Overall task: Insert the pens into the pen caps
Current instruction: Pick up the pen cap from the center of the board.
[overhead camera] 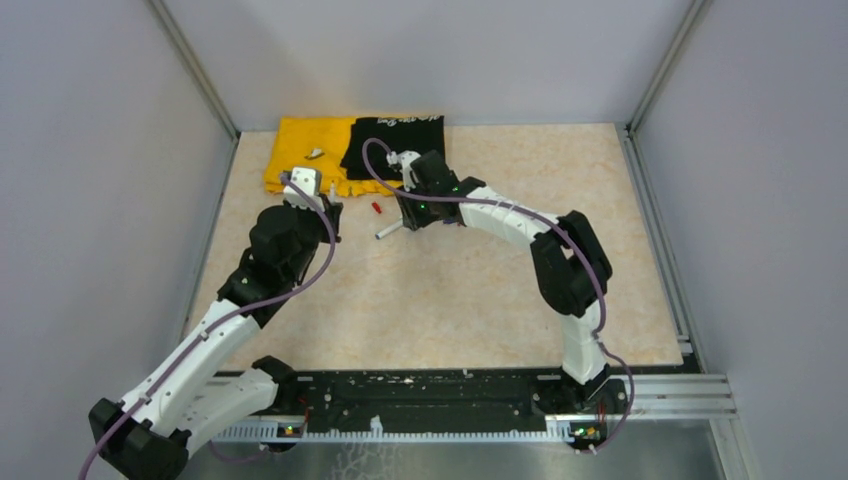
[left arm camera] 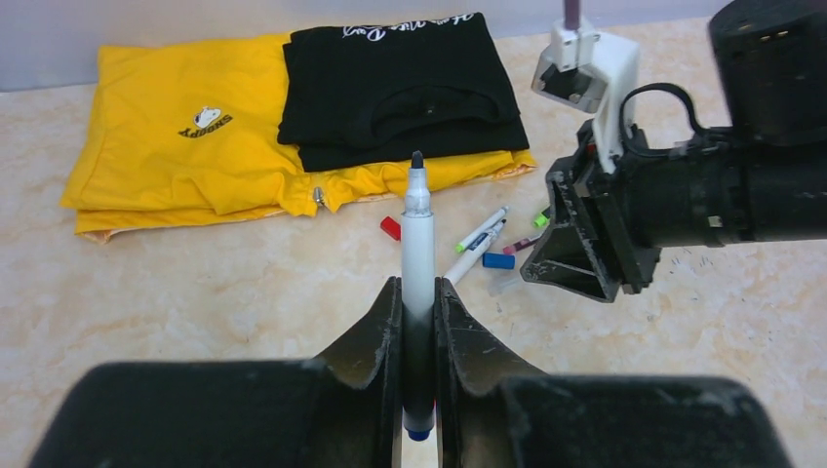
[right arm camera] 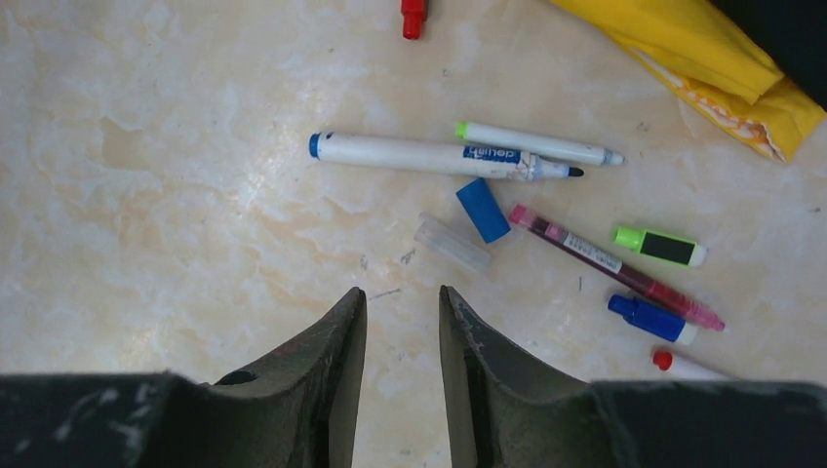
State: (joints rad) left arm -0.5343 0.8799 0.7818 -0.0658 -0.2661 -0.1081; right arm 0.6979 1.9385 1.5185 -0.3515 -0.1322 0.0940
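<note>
My left gripper point(left arm camera: 417, 290) is shut on a white pen point(left arm camera: 417, 239), black tip pointing away and blue end behind the jaws. It is held above the table, short of the pile. My right gripper point(right arm camera: 400, 292) is open and empty, just above the table beside a clear cap point(right arm camera: 451, 242) and a blue cap point(right arm camera: 483, 209). Beyond them lie a white pen with a blue end point(right arm camera: 419, 155), a white pen with a green end point(right arm camera: 536, 144) and a maroon pen point(right arm camera: 614, 265). A red cap point(right arm camera: 413, 18) lies apart. In the top view the right gripper point(overhead camera: 410, 215) is over the pens.
A folded yellow shirt point(overhead camera: 300, 150) and a black shirt point(overhead camera: 395, 140) lie at the back of the table, just behind the pens. A green and black piece point(right arm camera: 660, 246), a blue-capped piece point(right arm camera: 649, 319) and a red-tipped piece point(right arm camera: 683, 364) lie at the right. Grey walls enclose the table.
</note>
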